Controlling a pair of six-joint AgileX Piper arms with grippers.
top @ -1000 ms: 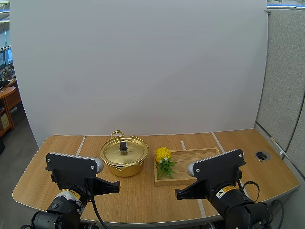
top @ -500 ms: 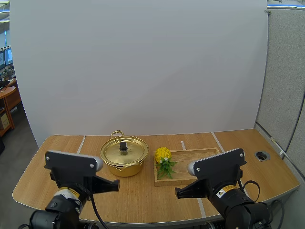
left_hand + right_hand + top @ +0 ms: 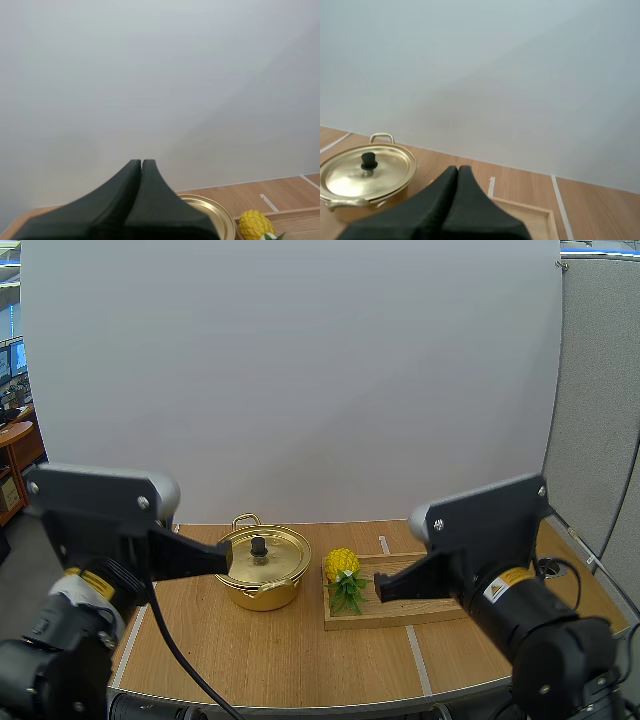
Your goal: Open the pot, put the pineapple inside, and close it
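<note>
The left gripper (image 3: 226, 557) is clenched on nothing, its fingers lying together as one wedge. In the high view its tip sits at the nine o'clock edge of the pot (image 3: 262, 595). The pot stands on the table (image 3: 300, 660) with its lid (image 3: 277, 561) on. The lid looks like thin, stiff, slick metal, and I judge it light, so the small black knob (image 3: 258, 545) at its centre is the place to pinch (the rim would likely slide). At the pot's three o'clock the pineapple (image 3: 342, 562) lies on the wooden tray (image 3: 398, 614), leaves towards six o'clock. It seems a light, rigid toy whose bumpy body offers better purchase than the leaves. The right gripper (image 3: 379, 589), likewise clenched and empty, hangs at the pineapple's four o'clock.
</note>
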